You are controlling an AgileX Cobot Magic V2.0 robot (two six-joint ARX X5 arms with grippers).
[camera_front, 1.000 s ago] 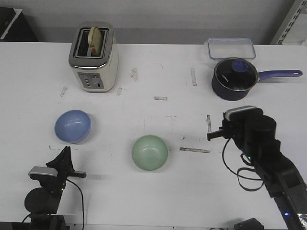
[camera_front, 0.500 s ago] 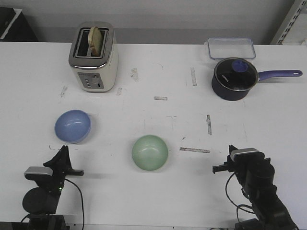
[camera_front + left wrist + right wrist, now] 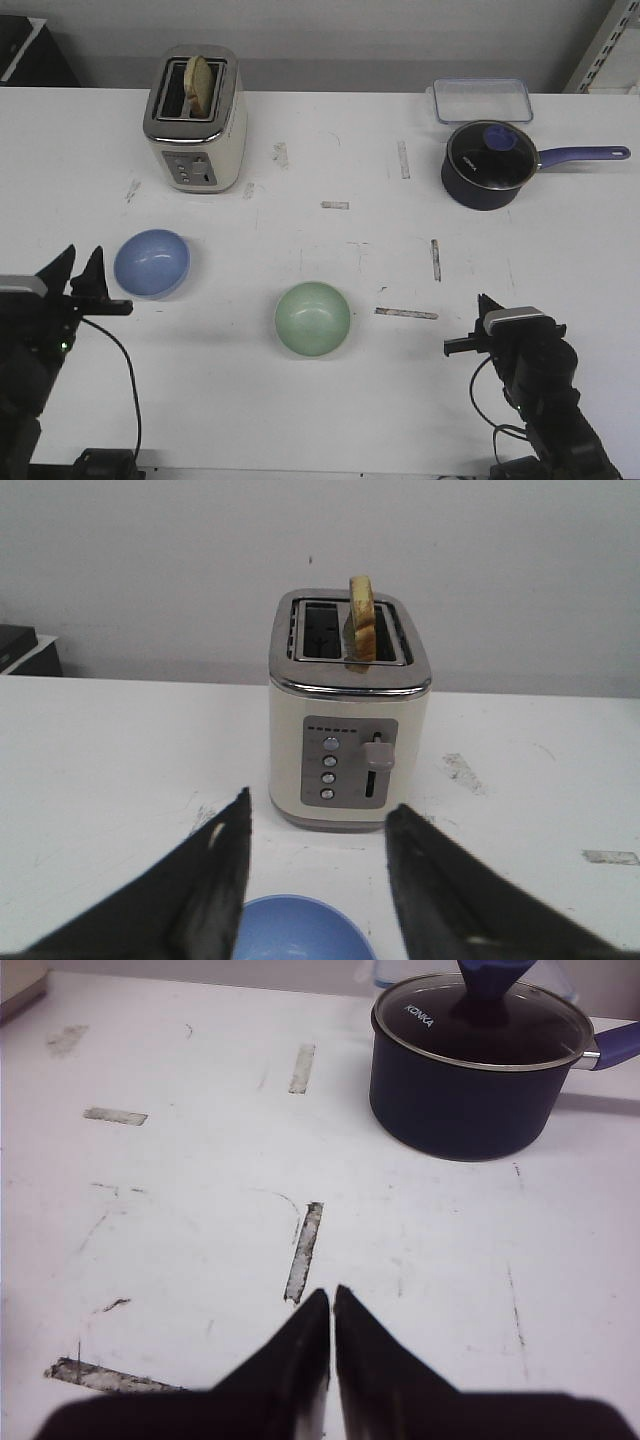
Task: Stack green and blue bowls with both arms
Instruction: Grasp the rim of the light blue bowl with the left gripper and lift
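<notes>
The light blue bowl sits upright on the white table at the left. The mint green bowl sits upright near the middle front. My left gripper is open, just left of the blue bowl and apart from it. In the left wrist view the blue bowl's rim shows low between the spread fingers of the left gripper. My right gripper is shut and empty at the front right, far from both bowls. It points over bare table in the right wrist view.
A cream toaster with a slice of toast stands at the back left and also shows in the left wrist view. A navy lidded saucepan and a clear plastic box are at the back right. The saucepan lies ahead of the right gripper.
My left gripper has risen straight up beside the blue bowl, and now shows spread fingers. My right arm has moved lower at the front right.
</notes>
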